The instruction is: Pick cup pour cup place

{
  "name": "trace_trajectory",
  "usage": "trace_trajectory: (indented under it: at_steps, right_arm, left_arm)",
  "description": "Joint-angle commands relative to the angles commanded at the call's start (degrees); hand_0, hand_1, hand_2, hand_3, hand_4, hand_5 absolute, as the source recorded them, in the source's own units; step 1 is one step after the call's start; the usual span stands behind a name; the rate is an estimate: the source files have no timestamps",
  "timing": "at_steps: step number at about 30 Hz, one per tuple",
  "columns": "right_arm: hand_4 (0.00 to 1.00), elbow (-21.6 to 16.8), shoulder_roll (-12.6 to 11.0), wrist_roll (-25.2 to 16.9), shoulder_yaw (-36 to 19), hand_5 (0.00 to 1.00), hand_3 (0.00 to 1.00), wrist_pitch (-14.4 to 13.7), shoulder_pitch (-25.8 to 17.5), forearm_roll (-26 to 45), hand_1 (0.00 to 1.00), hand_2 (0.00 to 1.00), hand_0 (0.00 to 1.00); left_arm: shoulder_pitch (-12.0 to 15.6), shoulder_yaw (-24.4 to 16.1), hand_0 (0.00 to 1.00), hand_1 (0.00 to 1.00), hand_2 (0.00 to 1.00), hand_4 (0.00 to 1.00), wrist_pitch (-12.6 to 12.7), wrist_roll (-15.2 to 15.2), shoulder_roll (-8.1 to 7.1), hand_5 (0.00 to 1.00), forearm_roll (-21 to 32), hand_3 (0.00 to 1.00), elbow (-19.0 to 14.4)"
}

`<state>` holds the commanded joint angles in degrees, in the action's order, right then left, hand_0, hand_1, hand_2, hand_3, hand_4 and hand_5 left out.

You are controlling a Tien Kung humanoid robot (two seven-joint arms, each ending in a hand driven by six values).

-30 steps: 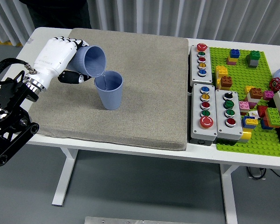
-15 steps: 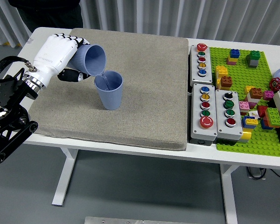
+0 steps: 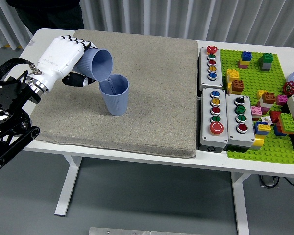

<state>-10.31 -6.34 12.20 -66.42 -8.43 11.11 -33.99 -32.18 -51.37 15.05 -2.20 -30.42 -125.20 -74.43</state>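
- Head view: left hand [image 3: 63,54] grips a tilted blue cup [image 3: 97,63], its rim over an upright cup [image 3: 114,94].
- Both sit above the grey mat [image 3: 152,98] on the bench [image 3: 49,36].

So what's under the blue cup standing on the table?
The standing blue cup sits on a grey mat spread over the white table. The mat hides the tabletop beneath it. The left hand tips another cup above it.

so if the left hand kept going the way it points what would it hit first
Probably nothing near: the left hand points about level, to the back right, past the standing cup, its tilted cup already at that rim.
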Motion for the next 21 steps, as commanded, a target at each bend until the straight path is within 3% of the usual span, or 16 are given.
trace_trajectory:
  at_steps: [21]
  right_arm:
    - [0.323,0.0,-0.1,0.0,0.1,0.297,0.699,0.0,0.2,0.2,0.686,0.733,0.721]
  left_arm:
    - [-2.8,4.3,0.591,0.53,0.554,0.799,0.7,-1.0,-2.19,0.152,-1.5,0.552,-1.0]
